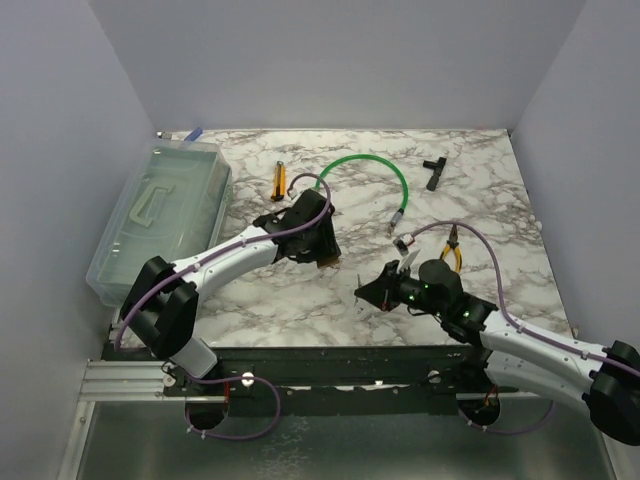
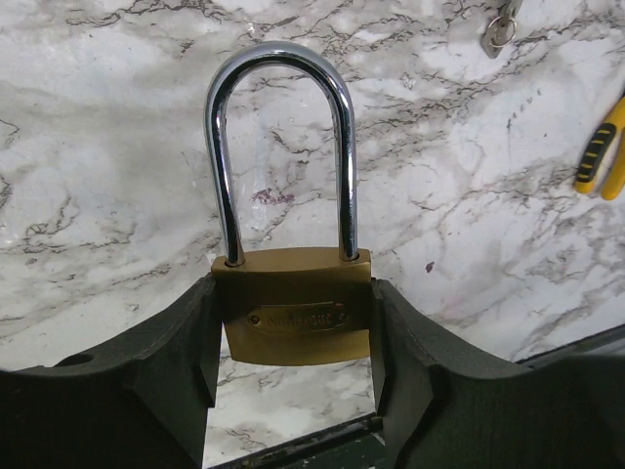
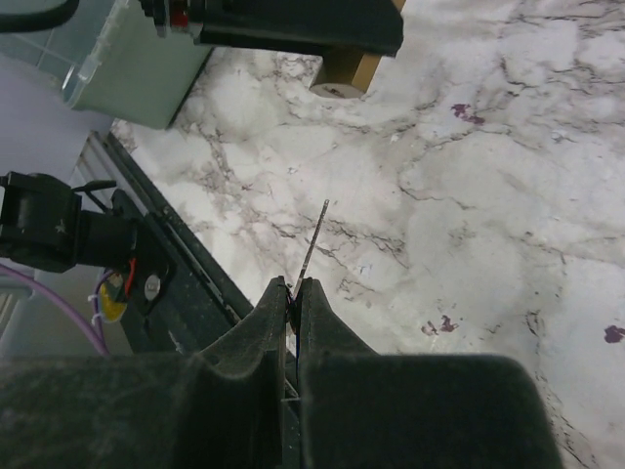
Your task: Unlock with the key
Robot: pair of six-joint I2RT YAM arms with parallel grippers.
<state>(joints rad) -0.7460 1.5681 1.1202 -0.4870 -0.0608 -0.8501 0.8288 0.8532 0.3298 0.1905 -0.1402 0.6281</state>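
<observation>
My right gripper (image 3: pixel 295 291) pinches the thin key (image 3: pixel 313 237), blade forward, above the bench (image 1: pixel 480 200) front-middle. My left gripper (image 2: pixel 293 337) clamps the brass padlock (image 2: pixel 293 293). I should line the blade with its keyhole (image 3: pixel 335 90) slowly, squarely.

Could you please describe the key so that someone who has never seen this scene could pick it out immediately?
On the marble table, find the right gripper near the front edge. The key pokes out from between its shut jaws. It is a thin grey sliver, far smaller than the brass padlock that the left gripper holds.
</observation>
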